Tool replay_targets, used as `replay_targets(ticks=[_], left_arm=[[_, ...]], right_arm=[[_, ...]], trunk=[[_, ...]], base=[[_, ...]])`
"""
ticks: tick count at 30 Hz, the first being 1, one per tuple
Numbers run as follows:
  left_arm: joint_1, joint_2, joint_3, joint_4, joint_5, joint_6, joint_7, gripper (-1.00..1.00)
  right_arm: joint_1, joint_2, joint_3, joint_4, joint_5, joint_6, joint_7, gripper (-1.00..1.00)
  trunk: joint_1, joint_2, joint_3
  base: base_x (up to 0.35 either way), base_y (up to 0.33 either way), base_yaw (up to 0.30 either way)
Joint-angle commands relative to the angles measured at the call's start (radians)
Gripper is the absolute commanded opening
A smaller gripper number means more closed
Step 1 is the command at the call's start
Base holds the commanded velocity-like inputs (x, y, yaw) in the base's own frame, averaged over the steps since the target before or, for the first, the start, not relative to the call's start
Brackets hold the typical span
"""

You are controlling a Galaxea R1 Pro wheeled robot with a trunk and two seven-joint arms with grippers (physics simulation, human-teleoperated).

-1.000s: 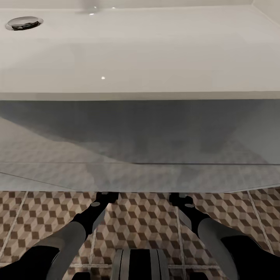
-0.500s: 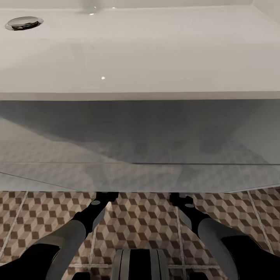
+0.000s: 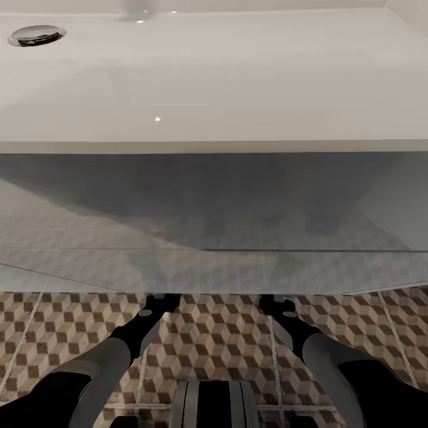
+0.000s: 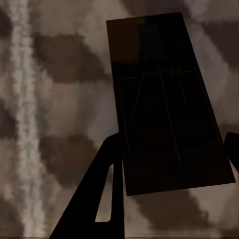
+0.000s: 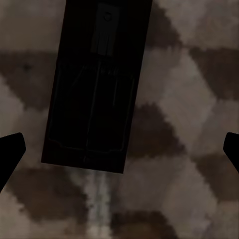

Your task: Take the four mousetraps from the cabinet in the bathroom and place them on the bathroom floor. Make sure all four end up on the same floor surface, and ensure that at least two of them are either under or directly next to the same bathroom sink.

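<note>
— Where are our mousetraps?

— We see two. In the left wrist view, a flat dark wooden mousetrap with thin wire parts (image 4: 167, 104) lies on the bathroom floor of little brown, beige and cream cube tiles (image 4: 59, 64). It sits right between the fingers of our left gripper (image 4: 172, 149). Its long side points away from the gripper, tipped a little sideways.

— Is the left gripper holding it?

— We think not. The fingers stand wide apart, one on each side of the trap. One dark finger (image 4: 107, 184) is just beside the trap's edge. We cannot tell if it touches.

— And the other arm?

— In the right wrist view, a second flat dark mousetrap (image 5: 97, 84) lies on the same tiles. Our right gripper (image 5: 122, 149) is spread very wide and holds nothing. The trap is nearer one finger than the other. Its long side also points away from the gripper.

— Where is the sink?

— In the head view, the big shiny white sink with the round chrome drain (image 3: 214, 77) hangs right over our arms. Both grippers reach under its front edge, so we judge both traps lie under the sink. It is dark down there.

— What comes next?

— We guess the arms should draw back out from under the sink, so the fingers do not bump the traps.
</note>
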Motion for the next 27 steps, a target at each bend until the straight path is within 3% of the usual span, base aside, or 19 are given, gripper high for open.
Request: replay_targets(ticks=[1, 5, 11, 18, 27], left_arm=[[-0.001, 0.000, -0.009, 0.003, -0.004, -0.004, 0.010, -1.00], [-0.001, 0.000, -0.008, 0.014, -0.004, -0.011, 0.010, -1.00], [-0.001, 0.000, -0.008, 0.044, -0.004, -0.082, 0.010, -1.00], [-0.001, 0.002, -0.007, 0.054, -0.005, -0.121, 0.010, -1.00], [-0.001, 0.002, -0.007, 0.062, -0.007, -0.225, 0.017, -1.00]], right_arm=[[-0.001, 0.000, 0.009, 0.001, -0.009, -0.004, -0.003, 1.00], [-0.001, 0.000, 0.009, 0.001, -0.009, -0.004, -0.003, 1.00], [-0.001, 0.000, 0.010, 0.001, -0.009, -0.006, -0.003, 1.00], [-0.001, 0.000, 0.010, 0.001, -0.009, -0.006, -0.003, 1.00], [-0.001, 0.000, 0.010, 0.001, -0.009, -0.007, -0.003, 1.00]], trunk=[[0.000, 0.000, 0.000], [0.000, 0.000, 0.000], [0.000, 0.000, 0.000], [0.000, 0.000, 0.000], [0.000, 0.000, 0.000]], base=[[0.000, 0.000, 0.000], [0.000, 0.000, 0.000], [0.000, 0.000, 0.000], [0.000, 0.000, 0.000], [0.000, 0.000, 0.000]])
